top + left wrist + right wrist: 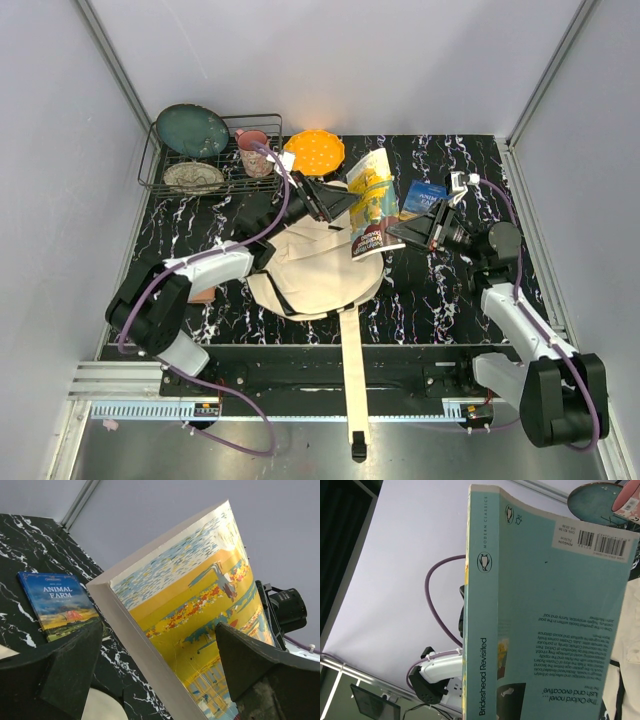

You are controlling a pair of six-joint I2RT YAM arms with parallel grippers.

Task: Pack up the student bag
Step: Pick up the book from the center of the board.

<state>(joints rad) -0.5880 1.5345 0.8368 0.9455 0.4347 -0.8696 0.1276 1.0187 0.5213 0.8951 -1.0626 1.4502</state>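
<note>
The student bag point(318, 268), a cream canvas backpack, lies flat at the table's middle, and its edge shows in the right wrist view point(627, 652). Above its far right corner a paperback with a yellow front point(372, 208) stands tilted in the air. My right gripper point(400, 232) is shut on its lower edge. The book's teal back and spine point(545, 605) fill the right wrist view and hide the fingers. My left gripper point(340, 200) is open, with one finger point(55, 675) on each side of the yellow cover point(195, 610), apart from it. A blue book point(424, 197) lies on the table point(57, 602).
A wire rack point(160, 172) at the back left holds a teal plate point(192, 128) and a pale plate point(194, 176). In it stands a pink cup point(252, 152), and beside it an orange dish point(314, 152). A long bag strap point(352, 380) hangs over the front edge.
</note>
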